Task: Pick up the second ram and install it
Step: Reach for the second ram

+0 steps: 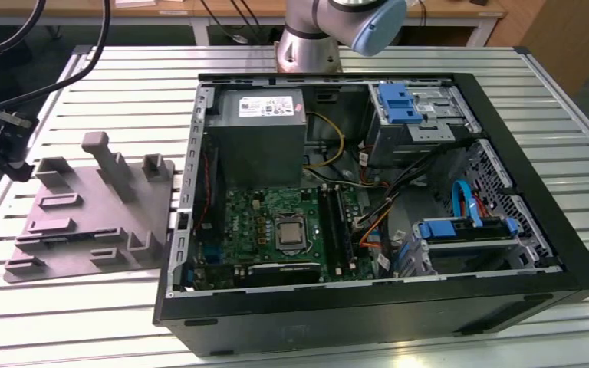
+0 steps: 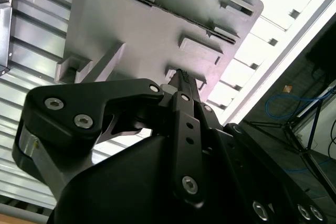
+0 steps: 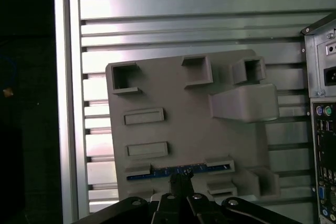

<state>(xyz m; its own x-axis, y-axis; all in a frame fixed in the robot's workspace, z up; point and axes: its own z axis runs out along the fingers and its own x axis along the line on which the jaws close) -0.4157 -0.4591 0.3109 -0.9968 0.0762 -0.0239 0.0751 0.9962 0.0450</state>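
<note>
The claw, tips pressed together and holding nothing, hangs over the grey plastic fixture plate. The long, thin dark memory stick with bluish marks sits edge-up in the plate's slot just ahead of the tips, its length lying crosswise to them.

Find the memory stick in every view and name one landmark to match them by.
Exterior view: the memory stick lies in a slot near the camera-side edge of the grey plate, on the exterior view's left of the computer case.
Second wrist view: a thin dark edge between two raised blocks on the plate.
First wrist view: a bluish strip in the plate's long slot.
Shared landmark: the grey plate with its upright blocks.
</note>
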